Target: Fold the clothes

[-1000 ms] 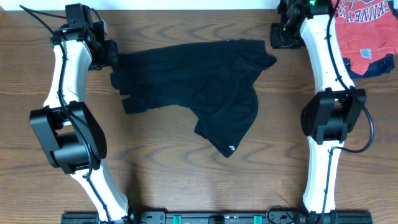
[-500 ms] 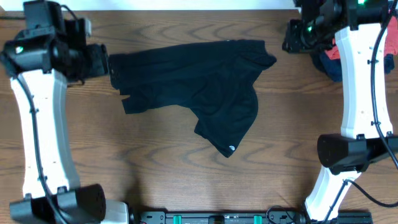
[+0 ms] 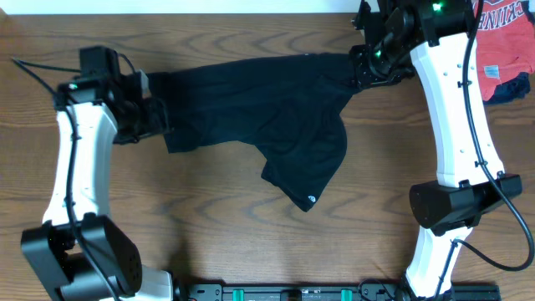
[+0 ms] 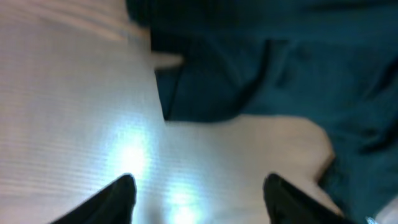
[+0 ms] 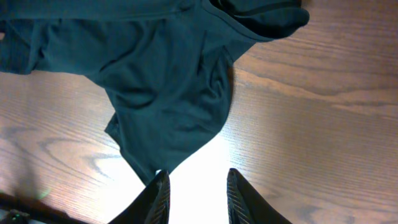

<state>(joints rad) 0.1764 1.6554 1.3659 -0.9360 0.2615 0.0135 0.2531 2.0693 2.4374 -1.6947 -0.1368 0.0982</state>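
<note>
Left jaws and right jaws both open, empty, one over each end of the black shirt [image 3: 276,117] lying rumpled on the bench [image 3: 234,242]; shallow pinch could snag one layer, dragging it.

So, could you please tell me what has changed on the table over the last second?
The left tool swung away from the left edge of the black soft-fabric garment and came back by its lower-left corner, jaws open over bare wood. The right tool pulled off to the right, then returned to the upper-right corner, also open. Neither took hold of anything. The garment lies crumpled as before.
</note>
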